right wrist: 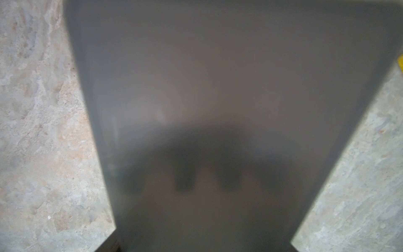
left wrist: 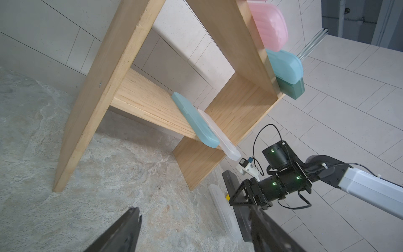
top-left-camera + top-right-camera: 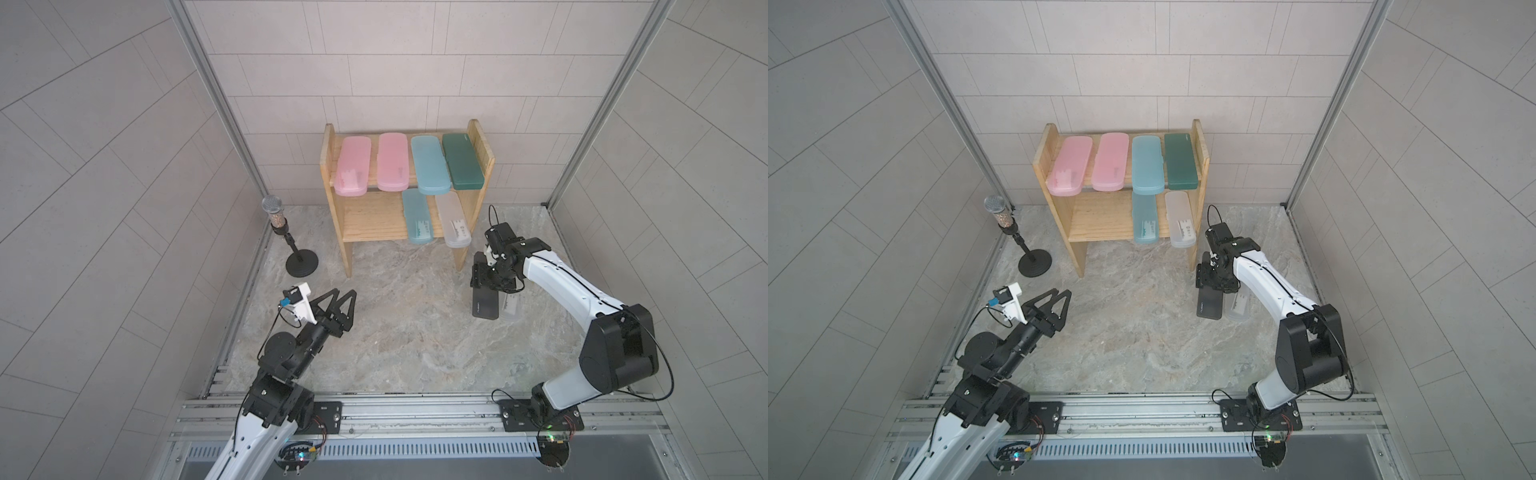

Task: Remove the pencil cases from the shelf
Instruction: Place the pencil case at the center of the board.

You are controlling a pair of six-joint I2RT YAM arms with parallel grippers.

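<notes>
Clamped on black case (image 3: 485,306) with right gripper (image 3: 478,275), down on table (image 3: 395,332) beside clear case (image 3: 510,307). Open, idle at left gripper (image 3: 343,291). Six cases (image 3: 392,162) on shelf (image 3: 370,220). Could knock overhanging frosted case (image 3: 454,220) off if raised carelessly.

In the right wrist view the black case (image 1: 207,98) is a grey blur across most of the frame, with dark smudges that cannot be made out. In both top views, right of centre, the right gripper (image 3: 482,277) hides that case's far end and half the frosted case (image 3: 510,307) beside it; the black case's lettering is too small to read
</notes>
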